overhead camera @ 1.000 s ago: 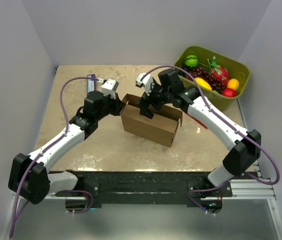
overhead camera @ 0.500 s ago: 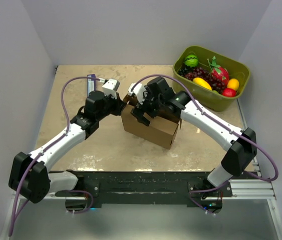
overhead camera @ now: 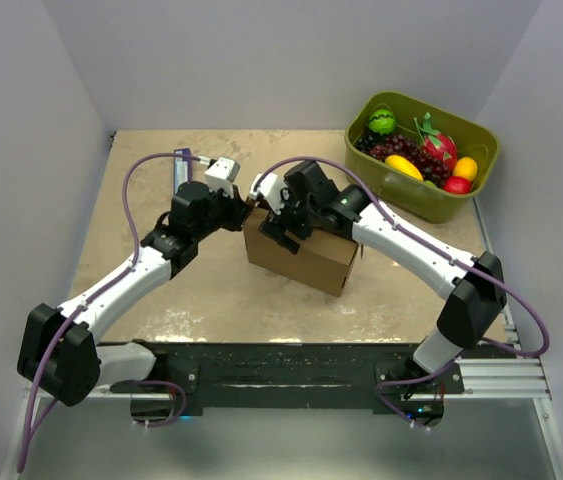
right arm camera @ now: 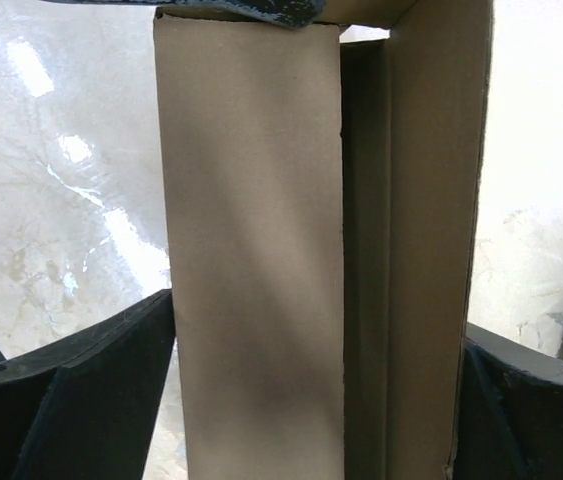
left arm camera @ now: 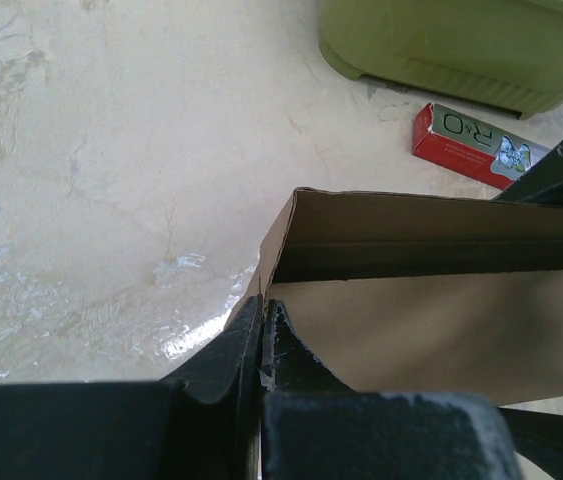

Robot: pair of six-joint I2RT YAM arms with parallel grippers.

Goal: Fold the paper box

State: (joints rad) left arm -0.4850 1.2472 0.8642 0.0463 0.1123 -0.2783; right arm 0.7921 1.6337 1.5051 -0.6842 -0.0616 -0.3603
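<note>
Top view: paper box [overhead camera: 301, 255] is set mid-table [overhead camera: 231, 300], open side up. Left gripper [overhead camera: 245, 211] is pinched on its far-left corner. Right gripper [overhead camera: 279, 224] is positioned over the box's left end. Green bin [overhead camera: 431, 203] is placed far right.
Left wrist: fingers [left arm camera: 221, 360] are pressed together on a cardboard edge.
Right wrist: jaws are spread wide astride the box walls. Whether they are clamped cannot be told.
</note>
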